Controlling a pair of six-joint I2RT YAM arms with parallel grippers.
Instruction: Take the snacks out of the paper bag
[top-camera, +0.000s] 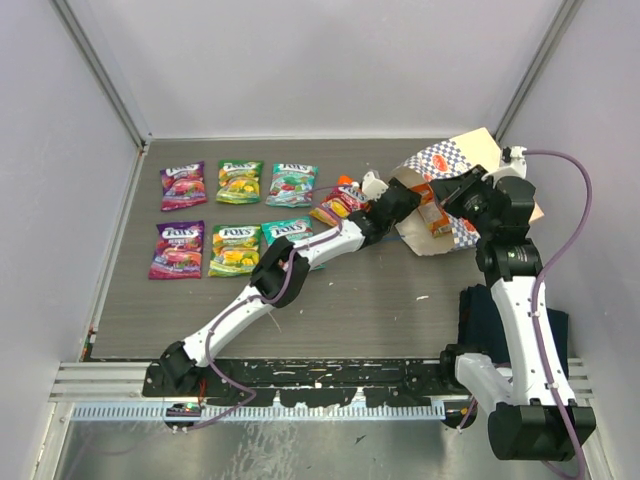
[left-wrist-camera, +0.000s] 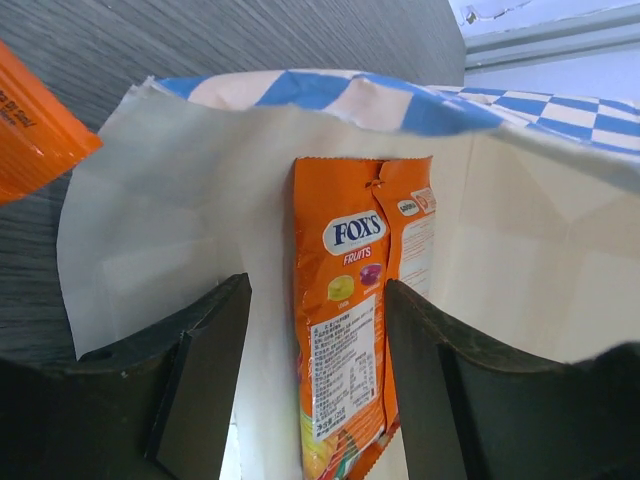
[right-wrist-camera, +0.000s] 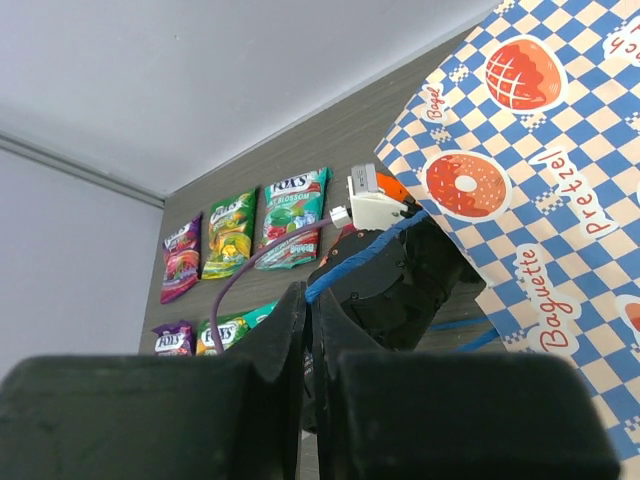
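Off-task items
You'll see a dark blue cloth (top-camera: 478, 314) lying at the grey table's (top-camera: 380, 300) near right, by the metal rail (top-camera: 110, 375).

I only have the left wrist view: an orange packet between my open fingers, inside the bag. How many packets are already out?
Observer: Seven. There are six laid-out packets in two rows of three, and a seventh packet beside the mouth of the paper bag.
Operator: Is anything holding the bag?
Observer: Yes. The right hand is shut on the blue cord handle.
Operator: Is the bag standing upright?
Observer: No. It looks tipped on its side, with its mouth facing the laid-out packets.
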